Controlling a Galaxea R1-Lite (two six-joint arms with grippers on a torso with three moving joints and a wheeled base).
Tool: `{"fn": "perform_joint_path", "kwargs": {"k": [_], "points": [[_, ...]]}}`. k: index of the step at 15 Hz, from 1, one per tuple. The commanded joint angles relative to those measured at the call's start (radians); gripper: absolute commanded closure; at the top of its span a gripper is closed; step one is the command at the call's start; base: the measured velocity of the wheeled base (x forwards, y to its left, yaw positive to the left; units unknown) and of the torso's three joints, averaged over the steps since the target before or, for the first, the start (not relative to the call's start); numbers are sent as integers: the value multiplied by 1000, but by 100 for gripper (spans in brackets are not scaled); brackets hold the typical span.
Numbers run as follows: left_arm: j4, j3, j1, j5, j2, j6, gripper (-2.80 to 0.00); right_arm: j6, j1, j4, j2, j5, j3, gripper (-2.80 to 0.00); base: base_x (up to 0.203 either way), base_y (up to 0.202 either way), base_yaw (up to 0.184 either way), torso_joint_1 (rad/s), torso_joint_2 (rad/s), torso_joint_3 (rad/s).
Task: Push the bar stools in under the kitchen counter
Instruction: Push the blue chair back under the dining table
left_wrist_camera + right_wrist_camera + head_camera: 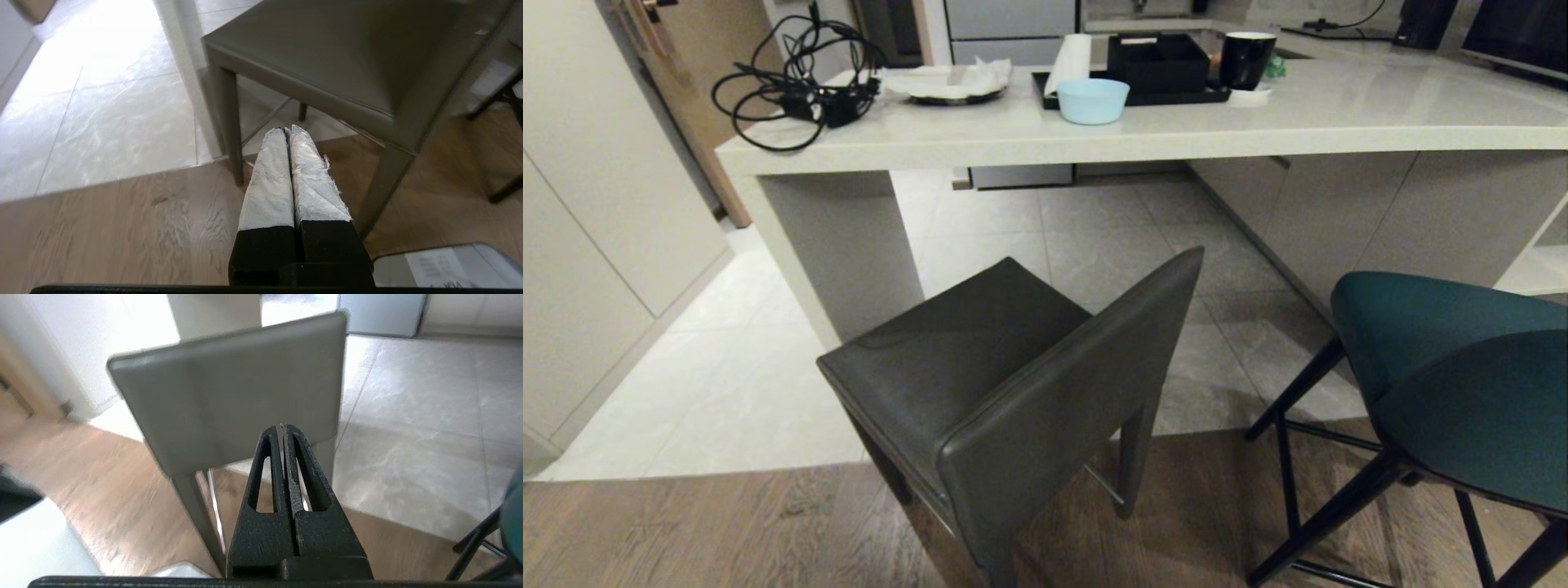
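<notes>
Two tools (288, 130) (282, 426) (both pressed together) face the grey stool (1005, 392), touching nothing

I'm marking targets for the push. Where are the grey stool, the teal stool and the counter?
grey stool (1045, 392), head view, back of the backrest.
teal stool (1462, 392), head view, curved backrest.
counter (1258, 122), head view, bare slab top.

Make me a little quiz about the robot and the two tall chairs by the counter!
1. True or false: the grey stool is already tucked under the kitchen counter.
2. What colour is the other stool?
3. The right gripper points at the grey stool's: A seat, B backrest, C foot?

Key
1. False; it stands out on the floor, turned at an angle.
2. Teal.
3. B. Both it and the left gripper are shut.
</notes>
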Motion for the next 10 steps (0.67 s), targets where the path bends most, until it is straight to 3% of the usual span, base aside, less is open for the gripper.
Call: {"fn": "perform_joint_path", "kwargs": {"k": [1, 2, 3, 4, 6, 10], "points": [[35, 2, 1, 92, -12, 22, 0, -101, 11, 17, -42, 17, 61, 0, 0, 0, 0, 0, 0, 0], [77, 4, -1, 103, -21, 58, 0, -168, 14, 21, -60, 0, 102, 0, 0, 0, 0, 0, 0, 0], [80, 3, -1, 102, -22, 53, 0, -177, 17, 6, -63, 11, 108, 0, 0, 0, 0, 0, 0, 0], [80, 4, -1, 101, -22, 49, 0, -146, 25, 3, -64, 66, 93, 0, 0, 0, 0, 0, 0, 0], [80, 4, -1, 102, -22, 21, 0, -49, 65, 3, -40, 101, 27, 0, 0, 0, 0, 0, 0, 0], [80, 4, -1, 102, -22, 6, 0, -62, 85, 34, -219, 85, 132, 0, 0, 0, 0, 0, 0, 0]]}}
